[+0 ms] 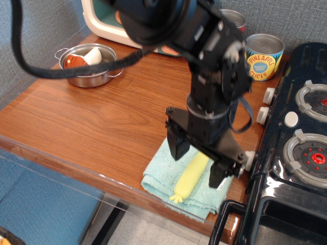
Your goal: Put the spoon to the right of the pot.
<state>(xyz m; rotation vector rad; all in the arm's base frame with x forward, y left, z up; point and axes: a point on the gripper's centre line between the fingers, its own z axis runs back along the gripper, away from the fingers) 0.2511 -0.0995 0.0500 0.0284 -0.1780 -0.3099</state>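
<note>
The spoon [192, 174] lies on a folded teal cloth [158, 178] near the table's front right; only its pale yellow-green handle shows, the silver bowl is hidden behind the arm. My black gripper [198, 164] is open and straddles the handle, one finger [178, 145] to its left and one finger [218, 174] to its right. The steel pot [92, 75] with wire loop handles stands at the back left and holds a toy mushroom [86, 57].
A toy microwave [102, 23] stands at the back. A pineapple can [262, 56] stands back right; the tomato sauce can [236, 19] is mostly hidden by the arm. A black toy stove [299, 153] borders the table's right edge.
</note>
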